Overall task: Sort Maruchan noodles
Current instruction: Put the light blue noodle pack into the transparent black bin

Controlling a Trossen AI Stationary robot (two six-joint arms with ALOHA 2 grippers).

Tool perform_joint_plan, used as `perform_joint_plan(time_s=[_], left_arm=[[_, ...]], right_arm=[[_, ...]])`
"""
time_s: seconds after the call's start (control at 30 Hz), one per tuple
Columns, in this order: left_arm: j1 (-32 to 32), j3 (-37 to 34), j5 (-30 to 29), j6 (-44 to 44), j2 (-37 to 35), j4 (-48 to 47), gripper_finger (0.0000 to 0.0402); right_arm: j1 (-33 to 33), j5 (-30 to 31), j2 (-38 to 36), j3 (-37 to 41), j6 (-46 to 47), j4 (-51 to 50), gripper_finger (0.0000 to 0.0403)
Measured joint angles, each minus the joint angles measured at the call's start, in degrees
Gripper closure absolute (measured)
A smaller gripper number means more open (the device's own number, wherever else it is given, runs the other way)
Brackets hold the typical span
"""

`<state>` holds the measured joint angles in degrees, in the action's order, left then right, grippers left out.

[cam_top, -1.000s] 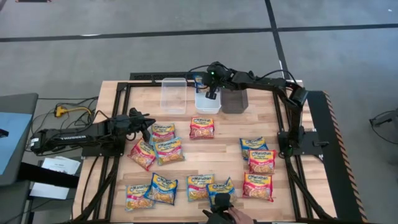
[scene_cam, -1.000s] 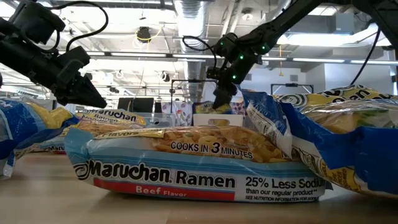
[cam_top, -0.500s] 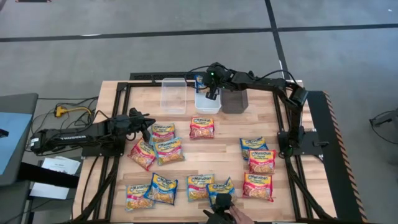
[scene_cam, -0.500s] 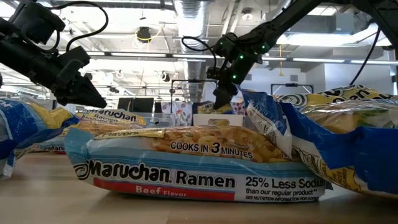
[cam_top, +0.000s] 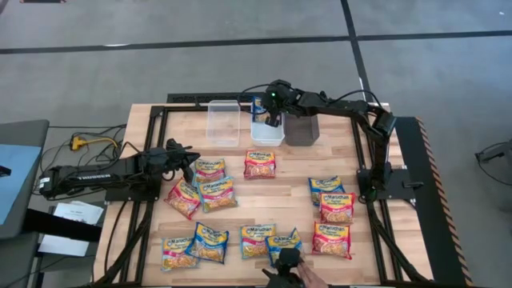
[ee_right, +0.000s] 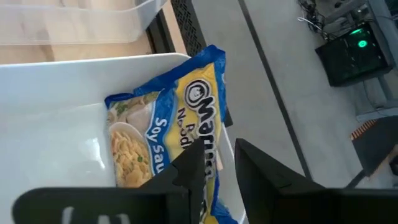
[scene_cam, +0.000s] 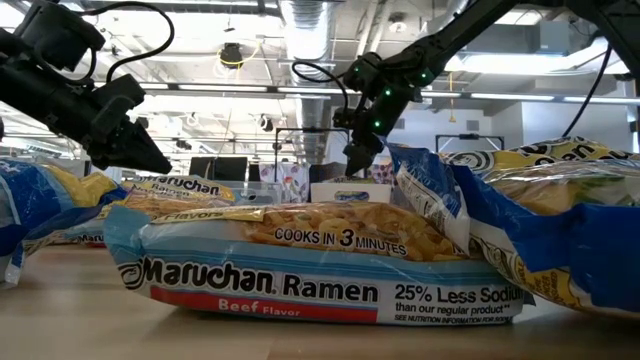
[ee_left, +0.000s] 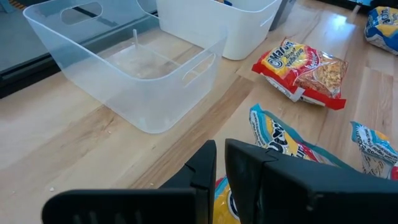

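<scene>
Since a second ago, the right gripper (cam_top: 269,112) at the upper centre of the high view has parted its fingers over the white bin (cam_top: 266,134). The blue-and-yellow Maruchan packet (ee_right: 163,134) it carried there now leans against the bin's far wall with its top edge over the rim. In the right wrist view the two dark fingers stand slightly apart on either side of the packet's edge, apparently no longer pinching it, so this reads as a release into the bin chosen for blue packets.

At middle left of the high view, the left gripper (cam_top: 190,157) hovers with fingers nearly closed and nothing between them, just above the packets (cam_top: 206,186) lying there and short of the clear bin (cam_top: 223,122). About a dozen more packets lie across the lower half of the table (cam_top: 280,192), unsorted.
</scene>
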<state>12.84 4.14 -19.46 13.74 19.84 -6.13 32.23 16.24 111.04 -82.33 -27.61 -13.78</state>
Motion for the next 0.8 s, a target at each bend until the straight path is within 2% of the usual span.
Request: perform_joint_plan(time_s=[0.3,0.47,0.63,0.8], left_arm=[[0.0,0.0,-2.9,-0.6,0.0,0.2,0.0379],[0.0,0.0,-2.9,-0.6,0.0,3.6,0.0374],[0.0,0.0,-2.8,-1.1,0.0,7.3,0.0351],[0.0,0.0,-2.3,-1.7,0.0,10.6,0.0312]], right_arm=[[-3.3,7.6,-0.1,-6.3,0.2,-5.5,0.0289],[-6.5,13.3,-0.1,-10.2,0.2,-10.6,0.0289],[-9.9,17.6,-0.1,-13.5,0.2,-15.8,0.0289],[-13.0,20.2,-1.1,-16.5,0.2,-18.1,0.0289]])
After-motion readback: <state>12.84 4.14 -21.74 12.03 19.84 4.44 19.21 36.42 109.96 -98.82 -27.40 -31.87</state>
